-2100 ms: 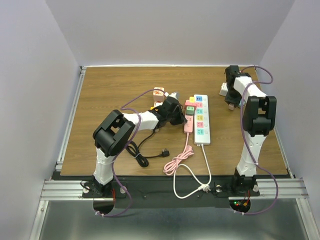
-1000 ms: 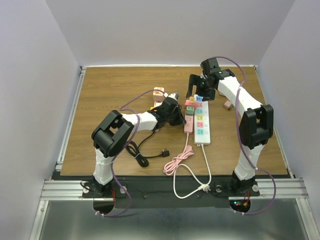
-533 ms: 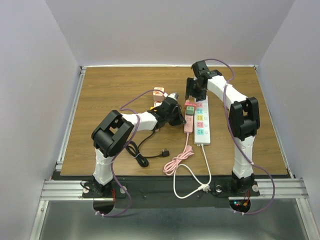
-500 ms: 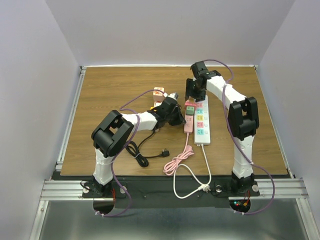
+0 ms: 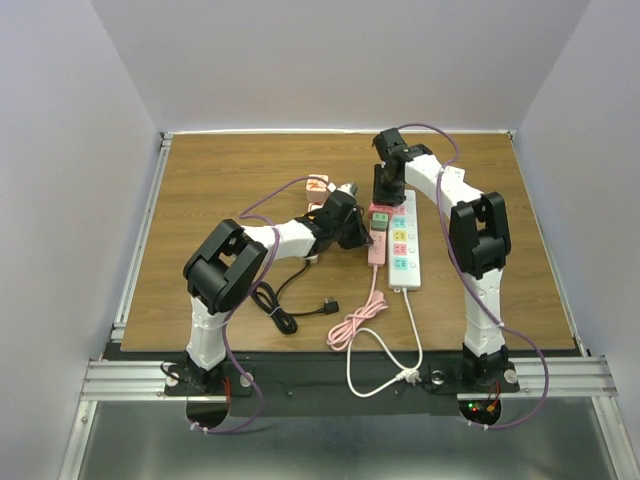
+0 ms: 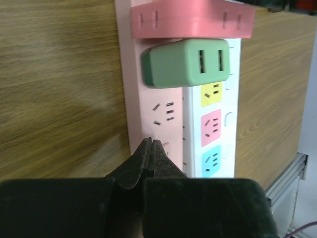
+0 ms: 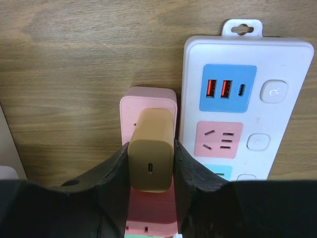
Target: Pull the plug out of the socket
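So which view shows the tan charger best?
Right wrist: the tan charger sits mid-frame, gripped between the fingers on the pink power strip. Top external hides it under the right arm; left wrist misses it.

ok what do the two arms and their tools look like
Both the left arm and right arm are white links with chunky black joints, each trailed by a thin purple cable. The left tool and right tool have smooth black tapering fingers. Small red and green lights glow at the right base.

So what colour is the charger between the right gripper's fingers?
Mustard tan; the charger shows best in the right wrist view.
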`<state>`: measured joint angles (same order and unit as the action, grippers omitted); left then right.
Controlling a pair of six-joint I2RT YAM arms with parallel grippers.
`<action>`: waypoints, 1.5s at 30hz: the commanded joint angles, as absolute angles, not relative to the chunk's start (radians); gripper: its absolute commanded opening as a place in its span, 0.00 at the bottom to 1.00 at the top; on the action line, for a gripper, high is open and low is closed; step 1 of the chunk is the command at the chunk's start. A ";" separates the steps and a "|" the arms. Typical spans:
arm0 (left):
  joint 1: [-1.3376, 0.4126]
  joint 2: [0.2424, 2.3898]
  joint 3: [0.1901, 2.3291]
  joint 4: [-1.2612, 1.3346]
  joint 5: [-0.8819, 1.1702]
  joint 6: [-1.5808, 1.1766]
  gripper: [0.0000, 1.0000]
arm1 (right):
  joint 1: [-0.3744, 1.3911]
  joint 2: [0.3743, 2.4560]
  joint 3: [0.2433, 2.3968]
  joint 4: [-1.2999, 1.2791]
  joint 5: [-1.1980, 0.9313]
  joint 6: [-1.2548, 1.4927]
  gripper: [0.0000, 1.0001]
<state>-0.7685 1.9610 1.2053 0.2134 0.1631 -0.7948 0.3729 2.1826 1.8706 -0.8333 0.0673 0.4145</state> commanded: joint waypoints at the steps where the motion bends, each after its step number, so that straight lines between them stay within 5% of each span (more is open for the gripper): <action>1: -0.770 1.959 1.256 0.290 0.201 -0.818 0.00 | 0.400 2.204 1.908 -0.821 -0.024 0.410 0.01; 16: -0.767 2.181 1.339 0.247 0.152 -0.873 0.00 | 0.403 2.175 1.937 -0.830 -0.069 0.423 0.00; 21: -0.765 2.220 1.322 0.209 0.133 -0.864 0.00 | 0.403 2.212 2.149 -0.963 -0.046 0.385 0.00; 25: -0.764 2.217 1.263 0.219 0.133 -0.867 0.00 | 0.385 2.278 2.299 -1.095 -0.020 0.383 0.00; 45: -0.689 1.965 1.195 0.315 0.253 -0.828 0.00 | 0.382 2.371 2.224 -1.097 0.084 0.319 0.00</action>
